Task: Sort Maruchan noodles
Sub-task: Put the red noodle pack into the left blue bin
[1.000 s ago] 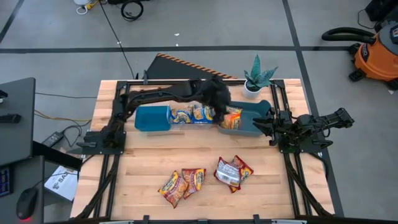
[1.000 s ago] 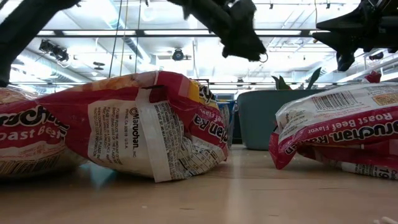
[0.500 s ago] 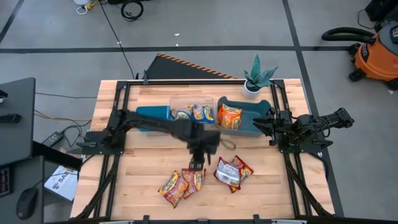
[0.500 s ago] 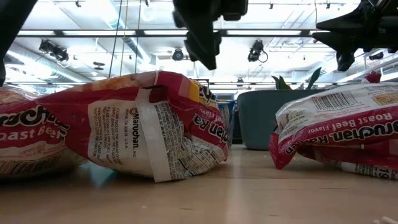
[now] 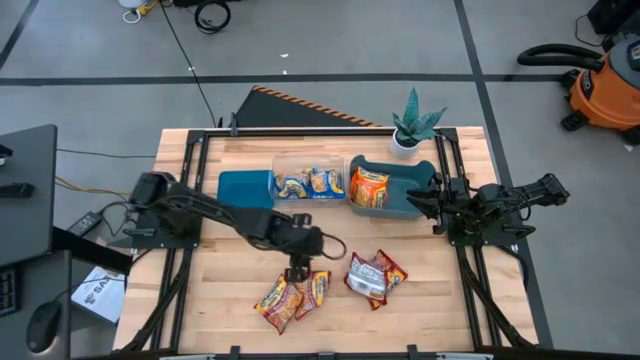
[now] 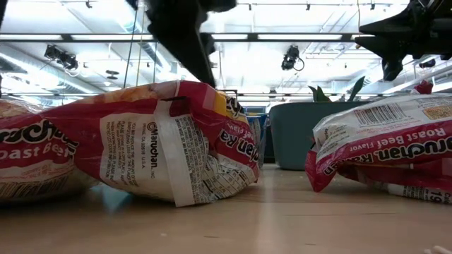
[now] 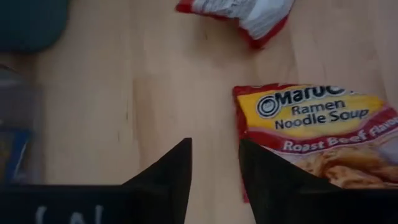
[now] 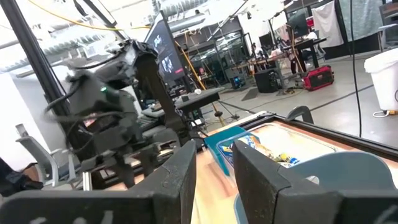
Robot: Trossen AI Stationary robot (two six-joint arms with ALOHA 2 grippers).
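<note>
Spread a little, the left gripper's (image 7: 214,163) jaws hang over bare wood just beside a red Roast Beef packet (image 7: 320,134), which lies well below the fingers; nothing is held between them. From above, the left gripper (image 5: 297,262) sits at the near middle of the table (image 5: 230,280), still well above the pair of red packets (image 5: 290,295) there. Two more packets (image 5: 374,275) lie near to the right. An orange packet (image 5: 371,187) rests in the teal bin (image 5: 410,205), and blue-and-yellow packets (image 5: 307,183) in the clear bin (image 5: 290,162).

Half a second ago the left gripper was slightly farther back and right; a second ago it was at the teal bin.

Parted slightly, the right gripper (image 5: 432,200) waits beside the teal bin.
</note>
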